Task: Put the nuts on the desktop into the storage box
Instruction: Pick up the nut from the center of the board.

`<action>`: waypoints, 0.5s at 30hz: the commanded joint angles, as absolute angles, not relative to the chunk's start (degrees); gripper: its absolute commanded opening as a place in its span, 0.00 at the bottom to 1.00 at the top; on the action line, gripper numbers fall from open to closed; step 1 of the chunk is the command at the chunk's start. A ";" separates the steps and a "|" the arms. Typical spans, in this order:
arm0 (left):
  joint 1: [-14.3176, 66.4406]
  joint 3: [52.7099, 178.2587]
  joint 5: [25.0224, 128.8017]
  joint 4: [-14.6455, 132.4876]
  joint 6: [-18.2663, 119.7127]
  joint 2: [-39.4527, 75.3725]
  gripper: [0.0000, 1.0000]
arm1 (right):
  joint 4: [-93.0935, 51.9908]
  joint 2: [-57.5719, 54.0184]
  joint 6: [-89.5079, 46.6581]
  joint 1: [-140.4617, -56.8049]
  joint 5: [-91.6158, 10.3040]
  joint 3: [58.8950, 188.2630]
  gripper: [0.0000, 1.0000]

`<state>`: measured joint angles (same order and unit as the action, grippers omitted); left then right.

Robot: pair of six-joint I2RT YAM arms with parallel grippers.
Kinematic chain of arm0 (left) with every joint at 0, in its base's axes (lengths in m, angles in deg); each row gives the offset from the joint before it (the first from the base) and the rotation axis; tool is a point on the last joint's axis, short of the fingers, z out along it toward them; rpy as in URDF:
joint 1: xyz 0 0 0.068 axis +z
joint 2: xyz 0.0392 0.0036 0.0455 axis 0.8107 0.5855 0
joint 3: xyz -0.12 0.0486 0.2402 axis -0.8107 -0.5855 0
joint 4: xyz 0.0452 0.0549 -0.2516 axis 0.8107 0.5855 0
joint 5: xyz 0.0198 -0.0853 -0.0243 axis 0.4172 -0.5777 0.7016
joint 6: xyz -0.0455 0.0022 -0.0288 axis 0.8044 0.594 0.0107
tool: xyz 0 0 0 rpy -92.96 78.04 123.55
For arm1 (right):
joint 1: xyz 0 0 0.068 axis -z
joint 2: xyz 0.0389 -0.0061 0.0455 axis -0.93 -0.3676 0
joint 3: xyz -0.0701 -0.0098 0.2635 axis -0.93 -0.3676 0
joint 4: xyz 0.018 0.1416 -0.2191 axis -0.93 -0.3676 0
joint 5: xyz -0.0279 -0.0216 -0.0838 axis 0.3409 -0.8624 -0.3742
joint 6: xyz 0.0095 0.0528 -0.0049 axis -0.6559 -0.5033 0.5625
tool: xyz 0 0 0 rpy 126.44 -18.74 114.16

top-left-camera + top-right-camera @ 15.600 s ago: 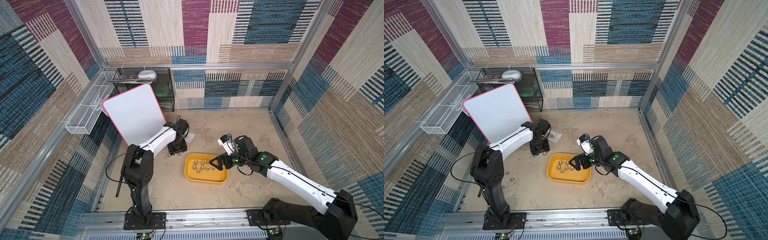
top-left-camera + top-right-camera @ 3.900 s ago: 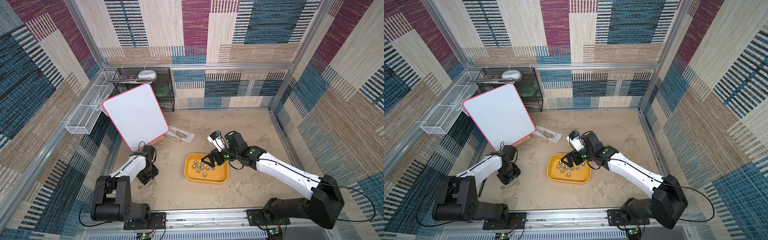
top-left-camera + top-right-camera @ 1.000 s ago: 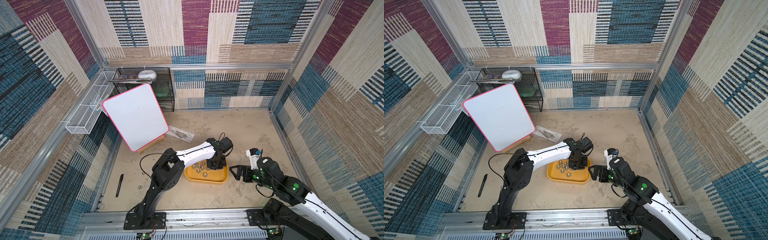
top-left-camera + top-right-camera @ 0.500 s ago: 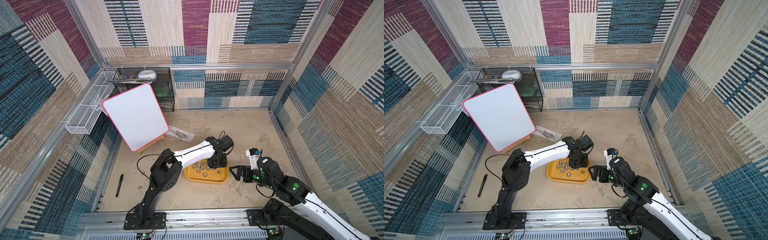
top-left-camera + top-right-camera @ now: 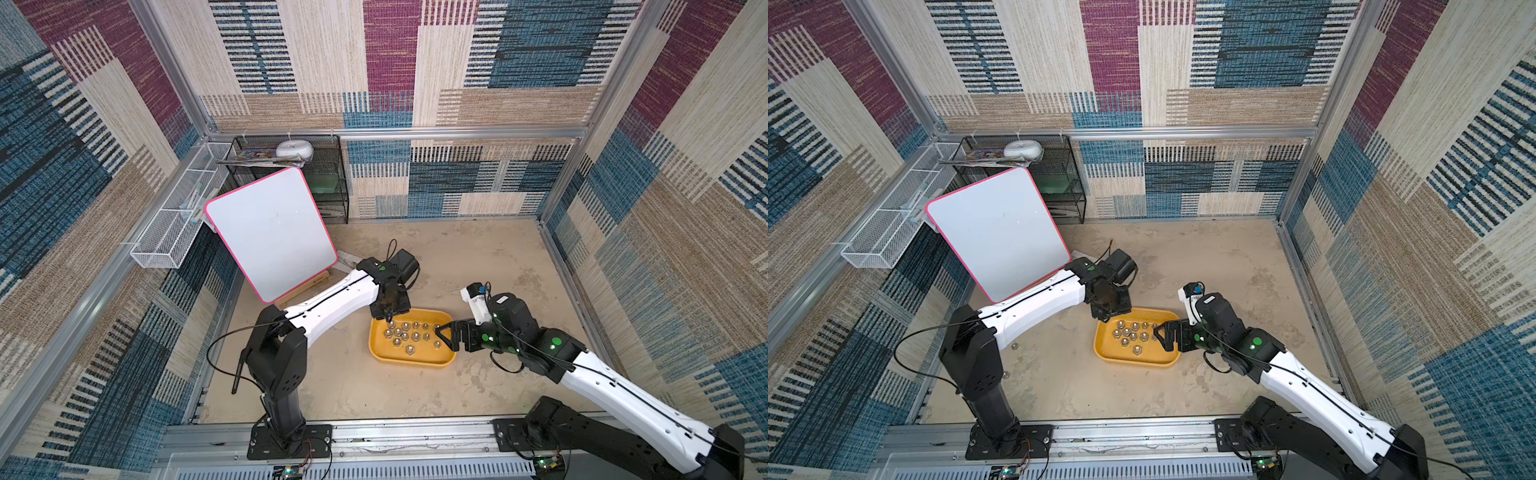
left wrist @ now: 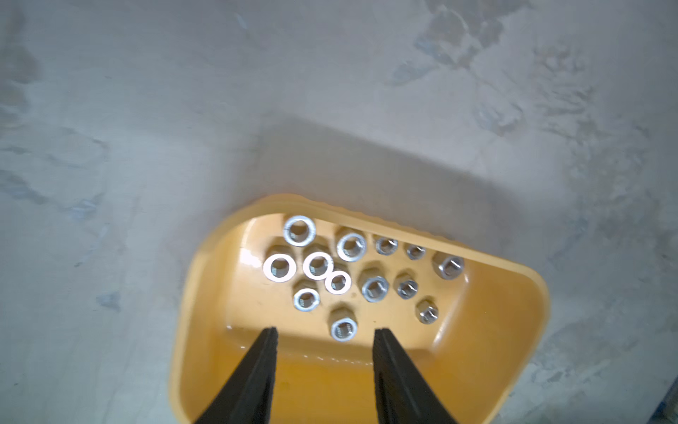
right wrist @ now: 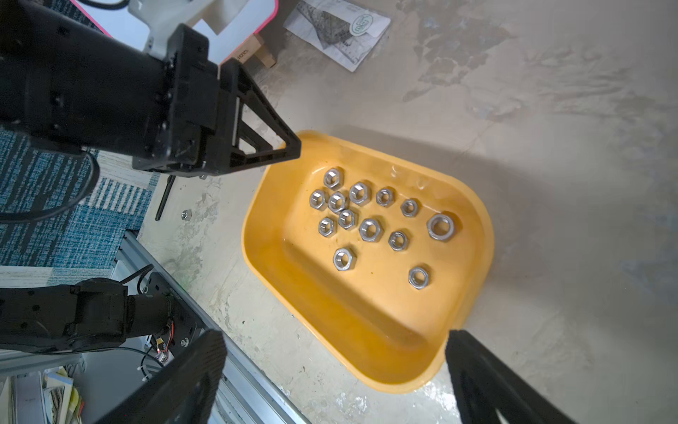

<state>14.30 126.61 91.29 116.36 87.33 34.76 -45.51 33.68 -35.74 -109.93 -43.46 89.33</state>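
I am holding my left jaws part-open and empty just above a corner of the yellow storage box (image 6: 205, 279), so anything dropped lands inside; thirteen hex nuts (image 7: 370, 229) are lying on its floor. My right jaws are hanging wide open and empty at its other end. Two stray nuts are waiting on the desk (image 5: 478, 249) near a black pen (image 7: 163, 198).
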 commanded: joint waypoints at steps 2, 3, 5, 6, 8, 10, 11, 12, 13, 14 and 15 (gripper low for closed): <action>18.92 119.99 94.83 117.67 87.20 28.58 0.49 | -40.16 28.05 -30.56 -110.09 -39.40 92.44 0.99; 20.38 118.25 95.27 117.69 87.24 26.94 0.49 | -39.69 26.42 -29.61 -110.09 -38.63 93.37 0.99; 22.98 115.17 95.91 117.85 87.29 23.64 0.50 | -38.97 23.64 -27.98 -110.26 -37.38 95.04 0.99; 24.28 113.69 96.46 117.93 87.12 22.00 0.51 | -38.67 22.23 -27.22 -110.31 -36.84 95.91 0.99; 26.80 110.90 97.54 118.50 87.07 19.12 0.51 | -37.83 19.94 -26.07 -110.52 -35.75 97.29 0.99; 29.78 108.14 97.87 118.61 86.70 16.41 0.52 | -37.22 17.89 -24.88 -110.70 -34.99 98.77 0.99; 31.47 106.58 97.95 118.57 86.47 15.05 0.52 | -36.92 16.77 -24.35 -110.83 -34.62 99.56 0.99; 33.27 105.22 97.86 118.65 86.13 13.88 0.52 | -36.56 15.72 -23.80 -111.07 -34.28 100.32 0.99; 34.83 103.93 97.74 118.78 85.86 12.97 0.52 | -36.45 14.75 -23.37 -111.20 -34.10 101.15 0.99; 36.67 102.69 97.53 118.79 85.67 12.11 0.52 | -36.37 13.70 -22.89 -111.48 -33.74 102.15 0.99; 38.32 101.49 97.39 118.83 85.30 11.19 0.52 | -36.41 12.66 -22.31 -111.72 -33.37 103.07 0.99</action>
